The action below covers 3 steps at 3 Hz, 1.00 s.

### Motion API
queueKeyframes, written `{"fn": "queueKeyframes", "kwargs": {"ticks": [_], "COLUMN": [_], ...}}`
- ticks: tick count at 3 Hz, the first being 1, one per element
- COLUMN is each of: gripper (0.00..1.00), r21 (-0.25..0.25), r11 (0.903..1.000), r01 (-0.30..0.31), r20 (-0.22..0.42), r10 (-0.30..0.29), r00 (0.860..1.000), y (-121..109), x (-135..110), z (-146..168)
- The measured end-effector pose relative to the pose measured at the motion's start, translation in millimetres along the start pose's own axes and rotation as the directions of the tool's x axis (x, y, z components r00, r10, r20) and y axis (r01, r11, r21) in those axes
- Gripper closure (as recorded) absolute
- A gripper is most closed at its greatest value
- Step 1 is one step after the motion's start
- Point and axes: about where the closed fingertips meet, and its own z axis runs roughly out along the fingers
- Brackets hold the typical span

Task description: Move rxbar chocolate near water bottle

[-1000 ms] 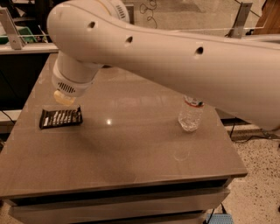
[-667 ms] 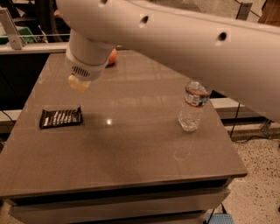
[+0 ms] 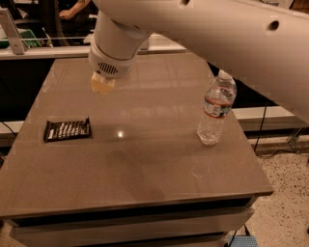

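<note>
The rxbar chocolate (image 3: 67, 129) is a flat black wrapper with white print, lying on the left side of the grey table (image 3: 145, 159). The water bottle (image 3: 217, 108) stands upright near the table's right edge, clear with a white cap and a white-and-red label. My gripper (image 3: 103, 84) shows only as a pale yellowish tip under the white wrist, hanging above the table's back left part, up and to the right of the bar and apart from it. The big white arm (image 3: 203, 34) crosses the top of the view.
The table's front edge and right edge are near the bottle. Behind the table runs a pale counter rail (image 3: 43, 49) with a green bin (image 3: 21, 37) and a person (image 3: 72, 12) beyond it. Speckled floor (image 3: 285, 202) lies at the right.
The arm and gripper have risen and shifted right, away from the bar. The bottle, partly covered by the arm before, now shows in full. Bar and bottle have not moved.
</note>
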Motion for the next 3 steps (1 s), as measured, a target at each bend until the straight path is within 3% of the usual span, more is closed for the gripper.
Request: {"fn": "queueKeyframes", "kwargs": {"ticks": [2,3], "gripper": [0.13,0.00], "r21": [-0.127,-0.176], "r11": [0.9912,0.9833], "r01": [0.036,0.046], "r20": [0.093,0.110], "r10": [-0.024,-0.026], "r00": [0.995,0.994], "y": [34,52], "x": [-37,-49], "z": [40,60]}}
